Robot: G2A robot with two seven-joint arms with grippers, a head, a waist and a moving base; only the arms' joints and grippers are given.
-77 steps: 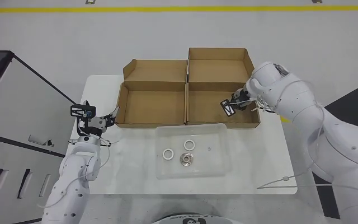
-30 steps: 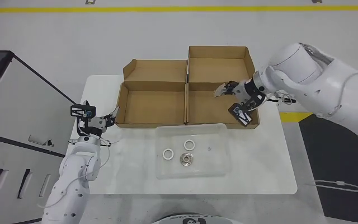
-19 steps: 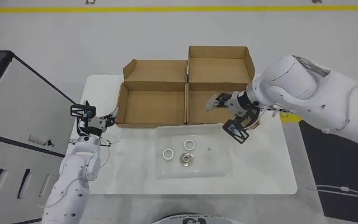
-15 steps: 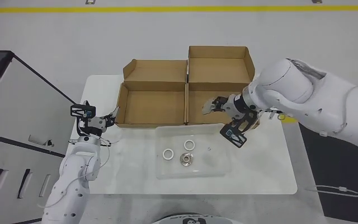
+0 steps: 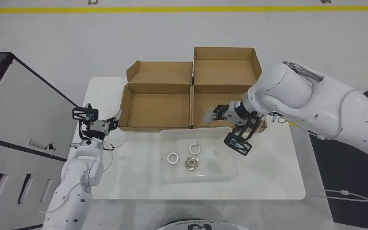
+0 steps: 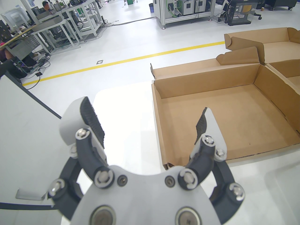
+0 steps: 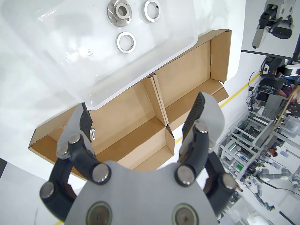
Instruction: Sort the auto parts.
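I hold my right gripper (image 5: 210,114) over the right box (image 5: 214,99), fingers apart, just past the clear tray (image 5: 230,172). The flange (image 5: 191,164), far ring (image 5: 195,148) and near ring (image 5: 172,157) lie in the tray, nearer and left of it. My left gripper (image 6: 145,106) is spread too, beside the left box (image 6: 222,118).

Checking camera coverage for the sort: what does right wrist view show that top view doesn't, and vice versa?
Right wrist adds: a small bolt lying on the floor of the right box.
Top adds: the right arm, extended over the right side of the table, and the table's near edge in front of the tray.
Both: the clear tray holding a flange, two rings and a tiny loose piece; the left box, bare inside; the right gripper, open, above the right box.
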